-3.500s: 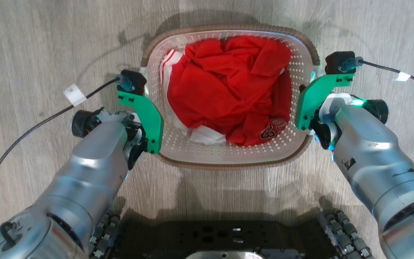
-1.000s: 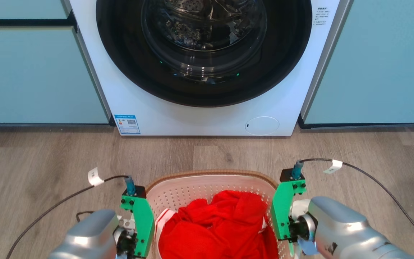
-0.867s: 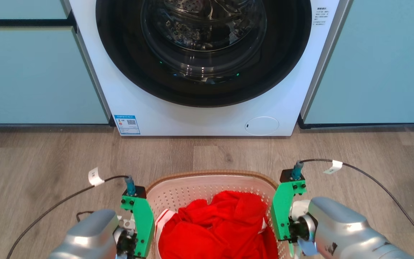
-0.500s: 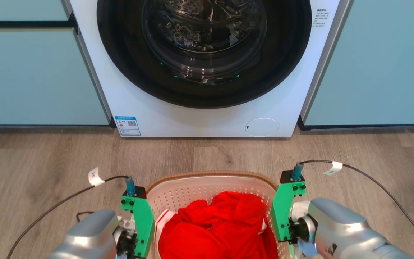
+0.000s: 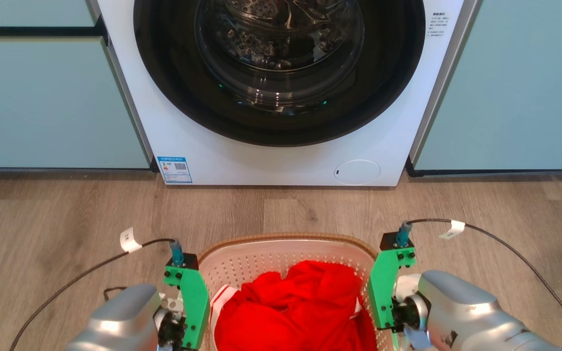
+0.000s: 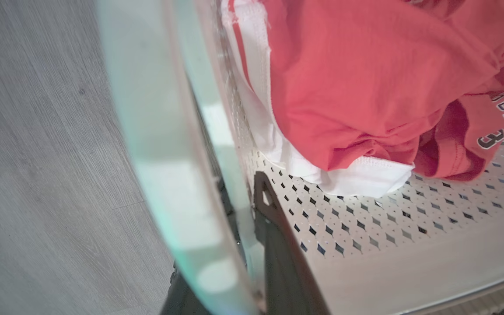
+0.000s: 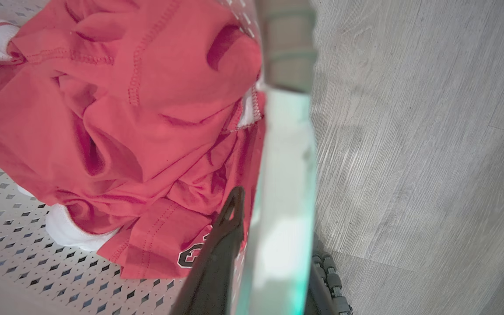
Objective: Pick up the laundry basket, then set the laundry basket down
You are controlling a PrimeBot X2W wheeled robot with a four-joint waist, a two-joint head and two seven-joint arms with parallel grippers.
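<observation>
White front-loading washing machine (image 5: 281, 92) and pale teal cabinets (image 5: 42, 97) now face the head camera, which seconds ago looked straight down at the wood-look floor (image 5: 66, 214). The white perforated plastic laundry basket (image 5: 281, 246) with a brown woven-look rim sits between both arms, likely lifted, its near edge cut off. Left wrist view: the left gripper (image 6: 239, 205) has its fingers (image 6: 278, 249) clamped on the basket's side. Right wrist view: the right gripper (image 7: 274, 210) fingers (image 7: 219, 249) grasp the opposite side beside a crumpled red jersey (image 7: 116, 109), the outer finger mostly hidden.

- The laundry basket (image 5: 261, 261) ran off the bottom edge.
- The washing machine (image 5: 261, 161) was cropped at the top edge.
- Its blue label (image 5: 174, 169) was too small to read.
</observation>
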